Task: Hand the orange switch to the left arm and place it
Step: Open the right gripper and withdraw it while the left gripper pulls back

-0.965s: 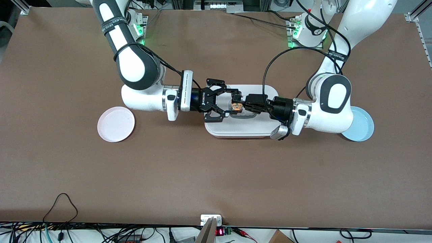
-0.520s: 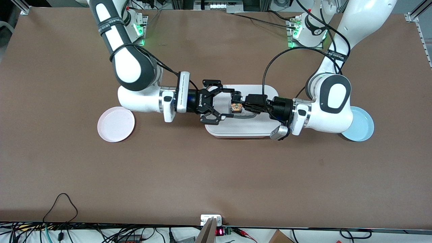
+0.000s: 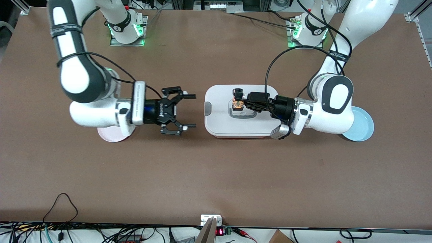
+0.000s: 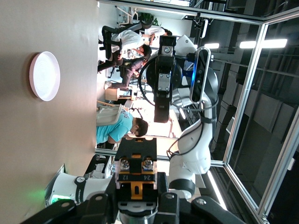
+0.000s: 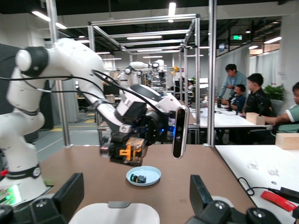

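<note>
The orange switch (image 3: pixel 237 105) is held over the lid of the white box (image 3: pixel 243 125) by my left gripper (image 3: pixel 240 101), which is shut on it. In the left wrist view the switch (image 4: pixel 135 173) sits between the black fingers (image 4: pixel 170 201). My right gripper (image 3: pixel 190 111) is open and empty, over the bare table between the box and the pink plate (image 3: pixel 109 136). The right wrist view shows its spread fingers (image 5: pixel 70 191), with the switch (image 5: pixel 127 151) in the left gripper above the box (image 5: pixel 117 213).
The pink plate is partly under the right arm's wrist. A blue plate (image 3: pixel 363 125) lies at the left arm's end, partly under that arm; the right wrist view shows a blue switch (image 5: pixel 139 178) in it (image 5: pixel 152 171). Cables run along the table's front edge.
My right gripper has pulled back from the switch and the box toward the pink plate, staying open. The left gripper still holds the switch over the box.
</note>
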